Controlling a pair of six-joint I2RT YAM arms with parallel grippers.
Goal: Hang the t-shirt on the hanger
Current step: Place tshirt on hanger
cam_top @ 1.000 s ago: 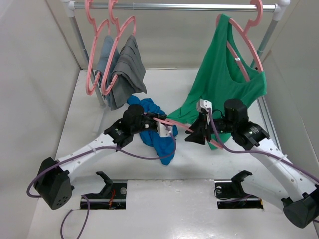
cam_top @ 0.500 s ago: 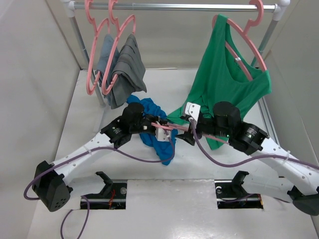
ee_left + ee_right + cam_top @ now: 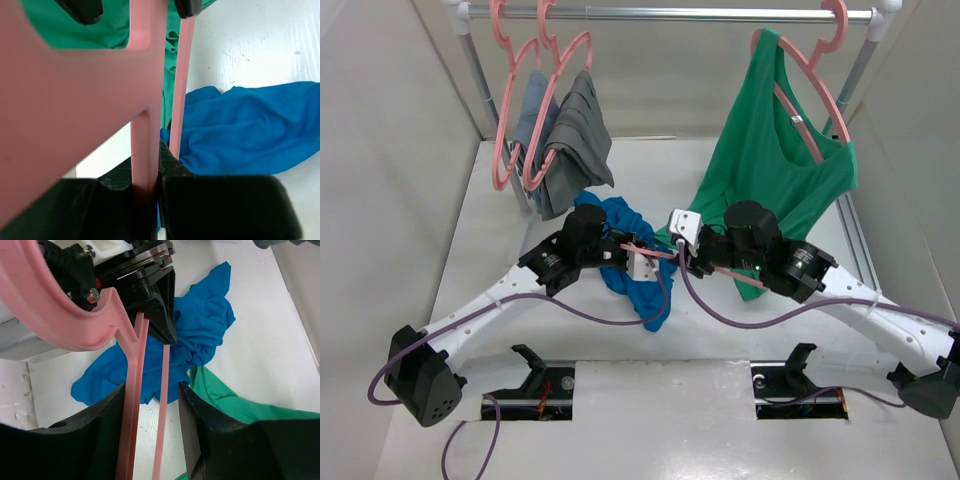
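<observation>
I'm seeing the jaws of the left gripper [image 3: 147, 192] clamping tight on a thin bar of the hanger [image 3: 145, 140]. The jaws of the right gripper [image 3: 151, 390] are standing apart, straddling two of the hanger's bars. The t-shirt [image 3: 638, 285] is lying crumpled on the surface [image 3: 500, 200] beneath the left gripper, off the hanger and just beside the hem of the hanging green top [image 3: 770, 160].

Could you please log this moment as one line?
left gripper shut on hanger; right gripper open, straddling hanger; t-shirt crumpled on table
</observation>
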